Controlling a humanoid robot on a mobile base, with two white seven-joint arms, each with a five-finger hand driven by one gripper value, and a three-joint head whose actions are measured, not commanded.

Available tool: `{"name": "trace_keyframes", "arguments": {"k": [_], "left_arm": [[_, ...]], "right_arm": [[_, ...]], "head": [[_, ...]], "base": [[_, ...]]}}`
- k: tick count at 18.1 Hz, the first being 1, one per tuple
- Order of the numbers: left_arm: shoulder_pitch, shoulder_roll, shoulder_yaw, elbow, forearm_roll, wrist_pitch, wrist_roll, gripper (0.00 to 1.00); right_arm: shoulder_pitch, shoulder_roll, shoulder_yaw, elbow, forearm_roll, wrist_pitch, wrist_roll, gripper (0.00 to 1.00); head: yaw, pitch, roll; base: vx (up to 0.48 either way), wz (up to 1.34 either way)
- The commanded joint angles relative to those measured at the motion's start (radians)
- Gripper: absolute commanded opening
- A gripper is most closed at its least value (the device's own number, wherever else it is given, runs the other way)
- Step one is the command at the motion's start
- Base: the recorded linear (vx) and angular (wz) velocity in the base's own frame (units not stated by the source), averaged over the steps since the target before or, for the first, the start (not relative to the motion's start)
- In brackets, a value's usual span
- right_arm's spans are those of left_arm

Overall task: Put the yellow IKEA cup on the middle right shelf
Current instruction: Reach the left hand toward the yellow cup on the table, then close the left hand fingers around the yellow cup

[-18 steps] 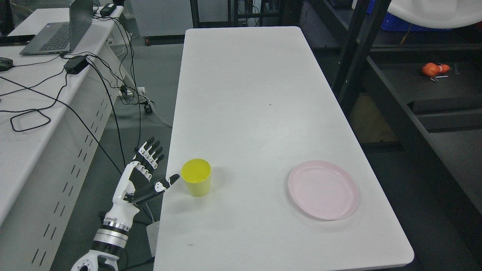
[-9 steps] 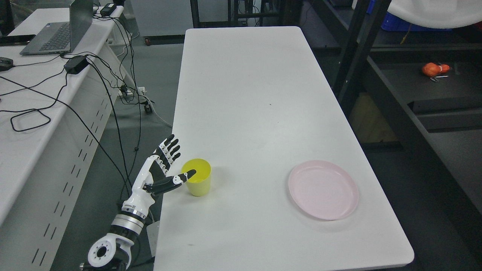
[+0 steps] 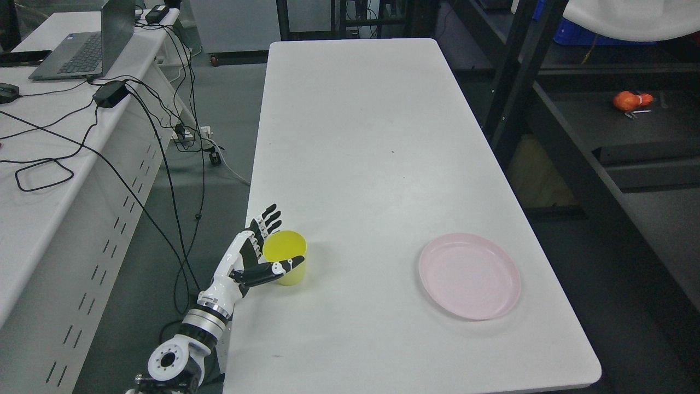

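While the yellow cup (image 3: 285, 265) stands upright near the left edge of the white desk (image 3: 372, 137), the left hand (image 3: 252, 261) brackets it for the grasp.

The thumb crosses the near face of the cup and the other fingers (image 3: 266, 220) rise straight behind its far left side, so the fingers are spread and hold nothing yet; whether any pad touches the wall cannot be told. The step in hand looks like the reach-to-grasp. Next the fingers would need to curl evenly round the cup without tipping it, then lift it clear and carry it past the pink plate (image 3: 469, 275) toward the dark shelving (image 3: 547, 109) on the right.
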Motion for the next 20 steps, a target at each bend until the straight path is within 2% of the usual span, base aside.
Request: {"name": "trace_keyframes", "arguments": {"k": [1,5,8,10,12,14,15,16,17,18,20], "left_arm": [[-0.009,0.008,-0.061,0.068,-0.019,-0.018,-0.025,0.97],[-0.007,0.008,-0.080,0.079,-0.022,-0.018,-0.028,0.97],[-0.015,0.008,-0.086,0.138,-0.024,-0.017,-0.028,0.97],[-0.020,0.008,-0.086,0.154,-0.024,-0.017,-0.043,0.92],[-0.017,0.008,-0.072,0.160,-0.021,-0.018,-0.069,0.77],[-0.012,0.008,-0.049,0.160,-0.007,-0.043,-0.072,0.55],[-0.009,0.008,-0.033,0.162,0.002,-0.070,-0.072,0.41],[-0.003,0.008,-0.002,0.163,0.028,-0.121,-0.072,0.20],[0.003,0.008,0.014,0.163,0.056,-0.153,-0.071,0.08],[0.005,0.008,0.018,0.163,0.082,-0.172,-0.071,0.00],[0.006,0.008,0.027,0.163,0.085,-0.173,-0.069,0.00]], "right_arm": [[0.014,-0.017,0.017,0.000,-0.025,0.001,-0.001,0.99],[0.014,-0.017,0.017,0.000,-0.025,0.001,-0.001,0.99],[0.014,-0.017,0.017,0.000,-0.025,0.001,-0.001,0.99],[0.014,-0.017,0.017,0.000,-0.025,0.001,-0.001,0.99],[0.014,-0.017,0.017,0.000,-0.025,0.001,-0.001,0.99],[0.014,-0.017,0.017,0.000,-0.025,0.001,-0.001,0.99],[0.014,-0.017,0.017,0.000,-0.025,0.001,-0.001,0.99],[0.014,-0.017,0.017,0.000,-0.025,0.001,-0.001,0.99],[0.014,-0.017,0.017,0.000,-0.025,0.001,-0.001,0.99],[0.014,-0.017,0.017,0.000,-0.025,0.001,-0.001,0.99],[0.014,-0.017,0.017,0.000,-0.025,0.001,-0.001,0.99]], "head": [[0.0000,0.000,0.000],[0.0000,0.000,0.000],[0.0000,0.000,0.000],[0.0000,0.000,0.000],[0.0000,0.000,0.000],[0.0000,0.000,0.000],[0.0000,0.000,0.000],[0.0000,0.000,0.000],[0.0000,0.000,0.000],[0.0000,0.000,0.000],[0.0000,0.000,0.000]], "base": [[0.000,0.00],[0.000,0.00],[0.000,0.00],[0.000,0.00],[0.000,0.00],[0.000,0.00],[0.000,0.00],[0.000,0.00],[0.000,0.00],[0.000,0.00],[0.000,0.00]]}}
